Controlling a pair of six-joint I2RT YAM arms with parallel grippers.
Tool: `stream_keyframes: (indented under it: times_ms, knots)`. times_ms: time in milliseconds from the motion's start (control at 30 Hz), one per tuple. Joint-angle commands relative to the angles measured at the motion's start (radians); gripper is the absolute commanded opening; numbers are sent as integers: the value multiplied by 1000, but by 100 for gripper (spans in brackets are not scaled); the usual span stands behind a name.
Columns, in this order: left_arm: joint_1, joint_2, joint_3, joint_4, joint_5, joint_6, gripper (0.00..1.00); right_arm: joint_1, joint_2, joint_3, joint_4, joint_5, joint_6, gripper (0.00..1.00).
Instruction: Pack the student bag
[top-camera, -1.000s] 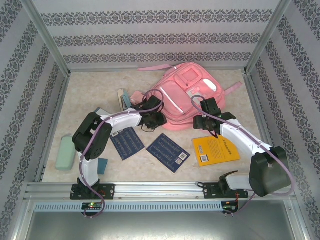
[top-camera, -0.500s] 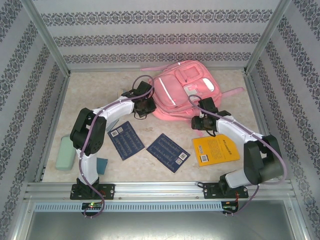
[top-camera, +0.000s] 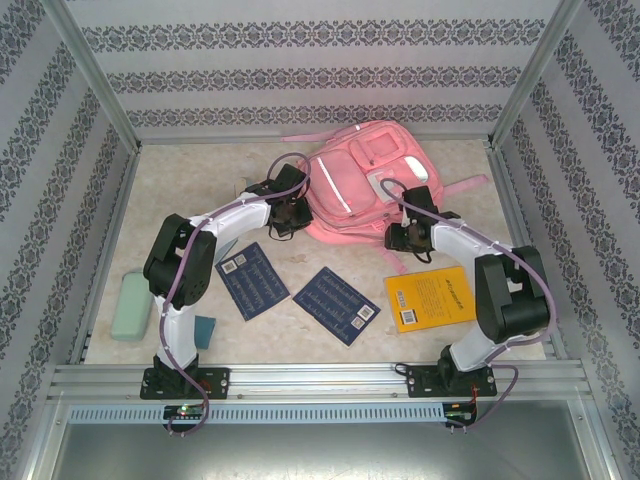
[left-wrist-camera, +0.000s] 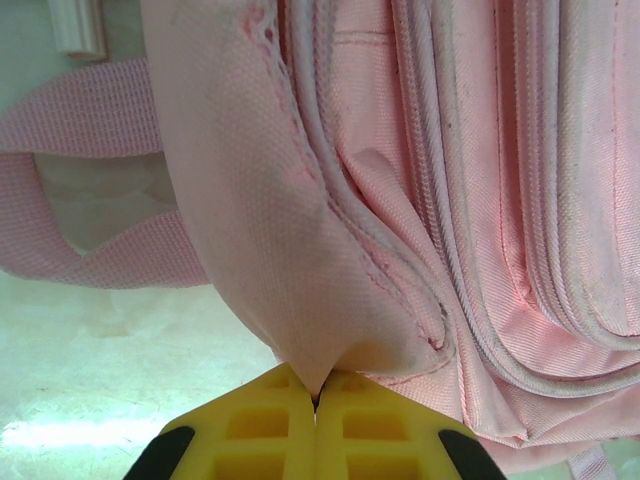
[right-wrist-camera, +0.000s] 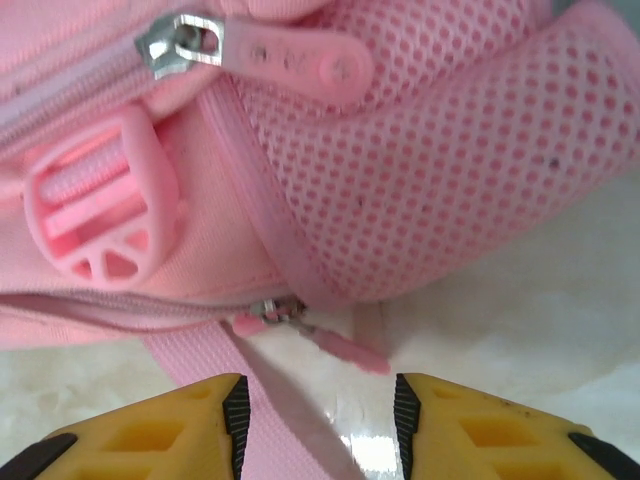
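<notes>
The pink student bag (top-camera: 365, 180) lies flat at the back of the table, front pockets up. My left gripper (top-camera: 296, 208) is at its left edge. In the left wrist view, that gripper (left-wrist-camera: 316, 400) is shut on a pinched fold of the bag's fabric (left-wrist-camera: 300, 260). My right gripper (top-camera: 400, 236) is at the bag's near right edge. It (right-wrist-camera: 320, 400) stands open just above the table, and a pink zipper pull (right-wrist-camera: 345, 350) lies ahead of the gap between its fingers. A pink strap (right-wrist-camera: 215, 355) runs under its left finger.
Two dark blue booklets (top-camera: 253, 279) (top-camera: 337, 304) and a yellow book (top-camera: 431, 297) lie on the near half of the table. A mint green case (top-camera: 131, 305) and a small blue item (top-camera: 204, 330) sit at the near left. Frame posts stand around the table.
My left gripper moved back and left and shut on the bag's edge fabric. My right gripper moved in to the bag's near right edge, and its jaws narrowed.
</notes>
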Motion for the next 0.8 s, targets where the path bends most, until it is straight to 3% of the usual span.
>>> stream_keyframes:
  times_ms: [0, 467, 767]
  knots:
    - [0, 10, 34, -34, -2, 16, 0, -5, 48, 52, -5, -42, -25, 44]
    - [1, 12, 26, -21, 5, 1, 0, 9, 144, 109, -60, -65, -20, 46]
    - [1, 10, 23, -23, 4, -1, 0, 43, 133, 100, -84, -20, -24, 27]
